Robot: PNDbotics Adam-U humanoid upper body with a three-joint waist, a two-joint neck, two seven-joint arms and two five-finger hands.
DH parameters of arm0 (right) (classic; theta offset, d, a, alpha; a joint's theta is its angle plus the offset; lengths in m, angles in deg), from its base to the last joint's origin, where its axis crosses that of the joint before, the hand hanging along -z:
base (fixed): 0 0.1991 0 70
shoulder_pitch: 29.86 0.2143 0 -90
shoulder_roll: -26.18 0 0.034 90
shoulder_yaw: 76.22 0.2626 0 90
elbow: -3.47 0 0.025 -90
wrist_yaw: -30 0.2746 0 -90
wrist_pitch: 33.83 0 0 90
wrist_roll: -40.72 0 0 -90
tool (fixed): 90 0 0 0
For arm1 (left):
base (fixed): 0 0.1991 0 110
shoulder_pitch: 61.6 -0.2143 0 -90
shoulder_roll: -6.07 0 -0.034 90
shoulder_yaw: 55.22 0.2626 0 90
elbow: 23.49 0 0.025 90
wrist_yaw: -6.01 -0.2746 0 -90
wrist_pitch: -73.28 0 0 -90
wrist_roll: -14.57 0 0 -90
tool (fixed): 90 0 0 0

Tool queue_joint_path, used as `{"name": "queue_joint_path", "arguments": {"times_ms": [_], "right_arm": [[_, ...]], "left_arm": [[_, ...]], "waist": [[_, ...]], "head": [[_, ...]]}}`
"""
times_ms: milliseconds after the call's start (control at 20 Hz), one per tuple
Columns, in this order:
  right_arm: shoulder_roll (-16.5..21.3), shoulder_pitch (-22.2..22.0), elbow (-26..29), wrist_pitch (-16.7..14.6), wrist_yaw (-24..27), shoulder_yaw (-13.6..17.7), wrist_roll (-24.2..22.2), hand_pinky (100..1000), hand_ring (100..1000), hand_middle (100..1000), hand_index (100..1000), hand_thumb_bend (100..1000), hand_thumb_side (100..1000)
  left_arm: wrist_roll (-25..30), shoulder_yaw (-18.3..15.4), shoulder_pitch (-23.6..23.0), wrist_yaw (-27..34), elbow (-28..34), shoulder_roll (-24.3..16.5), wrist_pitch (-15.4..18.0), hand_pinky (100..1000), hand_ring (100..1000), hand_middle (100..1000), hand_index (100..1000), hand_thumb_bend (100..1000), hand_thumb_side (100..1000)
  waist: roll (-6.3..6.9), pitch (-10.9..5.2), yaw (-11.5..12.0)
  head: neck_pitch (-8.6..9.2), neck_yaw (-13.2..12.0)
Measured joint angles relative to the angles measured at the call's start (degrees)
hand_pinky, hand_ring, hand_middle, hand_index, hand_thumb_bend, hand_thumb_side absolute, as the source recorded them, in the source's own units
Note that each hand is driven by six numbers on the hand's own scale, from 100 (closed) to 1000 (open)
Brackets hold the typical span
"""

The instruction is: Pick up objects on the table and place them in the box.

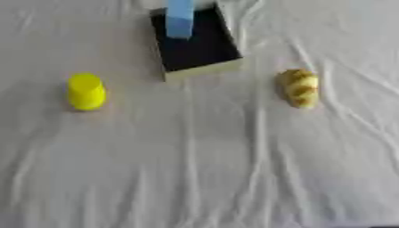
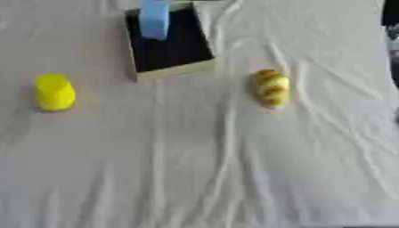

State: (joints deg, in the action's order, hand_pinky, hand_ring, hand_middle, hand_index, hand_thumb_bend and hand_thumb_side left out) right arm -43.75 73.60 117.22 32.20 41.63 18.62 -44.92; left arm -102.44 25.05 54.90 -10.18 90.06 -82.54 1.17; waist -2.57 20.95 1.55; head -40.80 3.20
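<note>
A shallow box (image 1: 204, 52) with a dark inside and pale walls stands at the far middle of the table. A light blue block (image 1: 179, 18) lies in its far left part. On the left of the white cloth sits a yellow rounded object (image 1: 86, 91). A yellow-brown oblong object, like a bread roll (image 1: 299, 87), lies to the right of the box. Neither of my hands shows in either view.
A wrinkled white cloth (image 1: 202, 169) covers the whole table. A dark shape (image 2: 390, 18) shows at the far right edge in the right eye view.
</note>
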Motion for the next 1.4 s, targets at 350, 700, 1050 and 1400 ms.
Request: {"name": "queue_joint_path", "arguments": {"times_ms": [350,700,1050,1400], "right_arm": [[14.44,-4.24,0.0,-1.38,-12.51,-1.32,0.1,961,911,748,886,100,168],[23.1,-5.57,0.01,1.01,-24.3,-4.85,-1.24,955,927,811,908,100,200],[26.58,-4.46,0.01,3.75,-28.86,-8.35,-6.52,973,943,820,922,100,219],[26.94,-0.53,0.02,7.68,-28.57,-10.9,-12.45,999,958,797,929,100,217]], "left_arm": [[0.08,0.0,-0.26,0.0,0.0,-0.55,-0.1,776,759,731,899,100,374],[0.15,0.02,-0.26,0.0,0.0,-0.56,-0.16,775,759,731,898,100,376],[0.24,0.2,-0.25,0.05,0.0,-0.57,-0.23,775,759,731,898,100,377],[0.59,0.37,-0.24,0.2,0.0,-0.57,-0.18,775,759,731,898,100,378]], "waist": [[-0.44,0.24,0.01],[-0.52,0.54,0.39],[-0.67,0.64,0.89],[-0.65,0.71,1.33]], "head": [[-0.02,-0.15],[0.03,-0.17],[0.1,-0.05],[0.09,0.53]]}}
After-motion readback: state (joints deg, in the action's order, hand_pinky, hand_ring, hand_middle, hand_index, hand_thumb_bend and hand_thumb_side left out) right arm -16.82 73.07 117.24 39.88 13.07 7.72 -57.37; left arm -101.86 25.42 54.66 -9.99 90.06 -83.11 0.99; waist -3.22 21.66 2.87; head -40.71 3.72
